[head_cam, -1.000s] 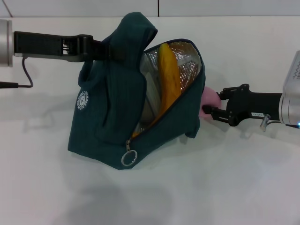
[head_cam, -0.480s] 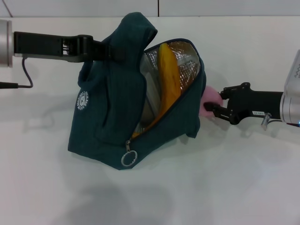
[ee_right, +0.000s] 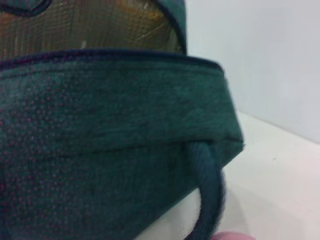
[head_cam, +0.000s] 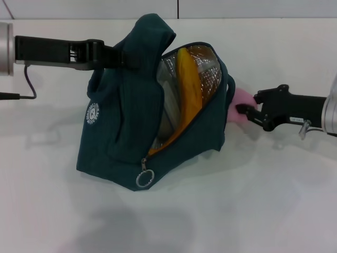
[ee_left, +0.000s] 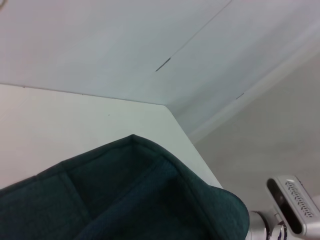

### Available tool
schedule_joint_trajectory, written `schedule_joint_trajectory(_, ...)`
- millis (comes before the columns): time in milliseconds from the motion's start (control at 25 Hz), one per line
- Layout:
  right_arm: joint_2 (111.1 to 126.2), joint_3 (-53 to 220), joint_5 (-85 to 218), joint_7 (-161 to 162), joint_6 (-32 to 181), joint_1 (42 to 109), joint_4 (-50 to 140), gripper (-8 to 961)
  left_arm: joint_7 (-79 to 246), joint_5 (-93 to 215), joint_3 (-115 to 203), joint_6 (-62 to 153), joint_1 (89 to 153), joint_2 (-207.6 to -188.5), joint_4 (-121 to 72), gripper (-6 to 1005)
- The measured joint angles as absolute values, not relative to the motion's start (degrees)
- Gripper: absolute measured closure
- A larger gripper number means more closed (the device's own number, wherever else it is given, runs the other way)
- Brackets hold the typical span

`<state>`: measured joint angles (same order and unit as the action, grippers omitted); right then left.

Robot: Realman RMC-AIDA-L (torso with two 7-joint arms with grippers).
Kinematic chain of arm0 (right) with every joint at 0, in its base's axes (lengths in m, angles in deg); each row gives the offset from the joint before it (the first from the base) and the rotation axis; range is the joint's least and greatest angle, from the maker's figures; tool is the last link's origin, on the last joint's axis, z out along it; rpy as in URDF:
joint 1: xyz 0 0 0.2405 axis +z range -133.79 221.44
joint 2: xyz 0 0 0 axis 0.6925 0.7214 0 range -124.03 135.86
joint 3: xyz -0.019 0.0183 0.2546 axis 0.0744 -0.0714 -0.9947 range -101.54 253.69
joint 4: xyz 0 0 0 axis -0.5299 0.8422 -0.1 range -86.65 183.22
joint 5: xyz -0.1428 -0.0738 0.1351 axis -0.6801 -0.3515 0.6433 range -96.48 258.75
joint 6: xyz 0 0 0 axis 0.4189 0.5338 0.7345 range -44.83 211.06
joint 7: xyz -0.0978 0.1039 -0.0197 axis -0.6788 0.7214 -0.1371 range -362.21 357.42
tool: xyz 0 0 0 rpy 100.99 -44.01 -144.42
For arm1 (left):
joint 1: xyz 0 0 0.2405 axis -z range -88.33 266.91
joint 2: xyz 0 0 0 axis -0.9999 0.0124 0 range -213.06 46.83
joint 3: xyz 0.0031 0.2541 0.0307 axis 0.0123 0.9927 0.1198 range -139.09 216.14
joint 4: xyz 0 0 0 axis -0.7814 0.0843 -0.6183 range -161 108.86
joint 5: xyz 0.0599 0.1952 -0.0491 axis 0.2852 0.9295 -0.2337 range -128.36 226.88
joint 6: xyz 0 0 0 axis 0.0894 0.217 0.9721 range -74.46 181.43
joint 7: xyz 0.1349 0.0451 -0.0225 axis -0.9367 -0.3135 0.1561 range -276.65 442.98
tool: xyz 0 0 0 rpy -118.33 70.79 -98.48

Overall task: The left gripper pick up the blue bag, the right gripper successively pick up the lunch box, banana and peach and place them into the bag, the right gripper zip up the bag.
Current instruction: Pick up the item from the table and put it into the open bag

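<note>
I'm seeing the left gripper (head_cam: 120,57) clamping the blue bag (head_cam: 131,126) by its upper fabric, holding it propped open on the table (head_cam: 263,200). The banana (head_cam: 188,92) is lying inside against the foil lining. The right gripper (head_cam: 243,110) is pinching the peach (head_cam: 238,104) just beside the bag's outer wall.

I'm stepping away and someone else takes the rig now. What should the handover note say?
Left hand: shut on the blue bag, holding its top up, mouth open.
Right hand: shut on the peach, just outside the bag's right side.
Done: banana is inside; something clear lies beside it, likely the lunch box.
Left: put the peach in, then zip the bag by its ring pull.
</note>
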<state>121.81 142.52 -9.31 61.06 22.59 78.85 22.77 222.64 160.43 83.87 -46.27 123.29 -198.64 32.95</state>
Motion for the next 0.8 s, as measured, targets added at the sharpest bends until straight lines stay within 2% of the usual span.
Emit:
schedule_joint_trajectory(480,121.27,141.37,-0.46,61.19,23.83,70.87,13.05,815,222.78,160.43,83.87,-46.26,123.19,-198.50,32.91,952)
schedule_joint_trajectory(800,121.15,134.84,10.55,62.77,6.71,66.28,9.32,846,222.58,160.44,83.87,-46.27,122.98,-198.54,32.29,952)
